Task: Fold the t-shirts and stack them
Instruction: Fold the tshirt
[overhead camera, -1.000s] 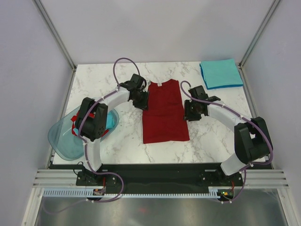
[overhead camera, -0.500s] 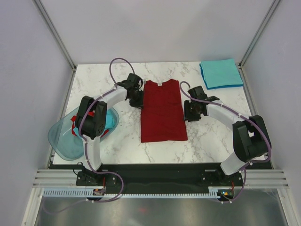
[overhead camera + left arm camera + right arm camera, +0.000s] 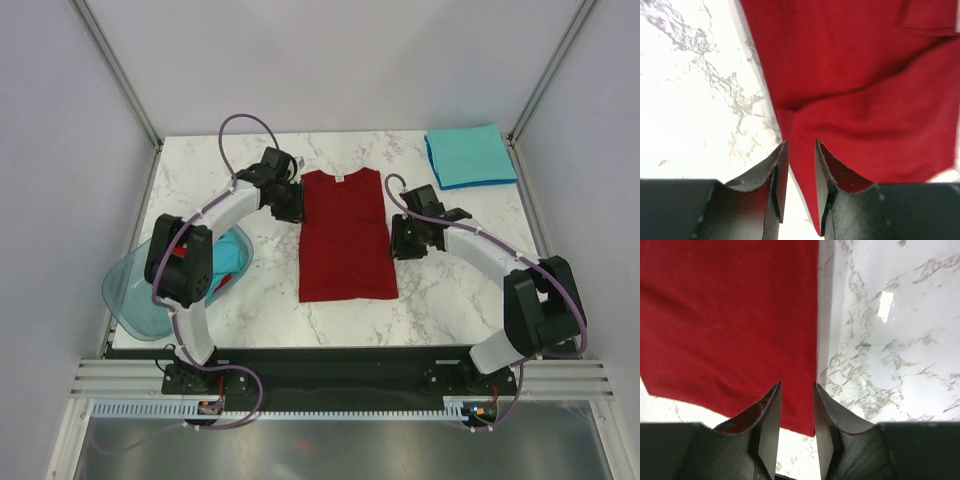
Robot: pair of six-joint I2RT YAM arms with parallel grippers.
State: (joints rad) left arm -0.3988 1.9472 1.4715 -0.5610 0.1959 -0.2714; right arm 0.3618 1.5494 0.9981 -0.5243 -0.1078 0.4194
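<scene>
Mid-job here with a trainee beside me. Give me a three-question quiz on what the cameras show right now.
1. True or false: the folded teal t-shirt lies at the far right corner of the table.
2. The left gripper is: A) at the left edge of the red t-shirt; B) on the teal t-shirt; C) at the table's near edge.
3. Fill in: the jaws of the right gripper, over the red t-shirt's right edge, stand ___.

Key: 1 true; 2 A; 3 open.
</scene>
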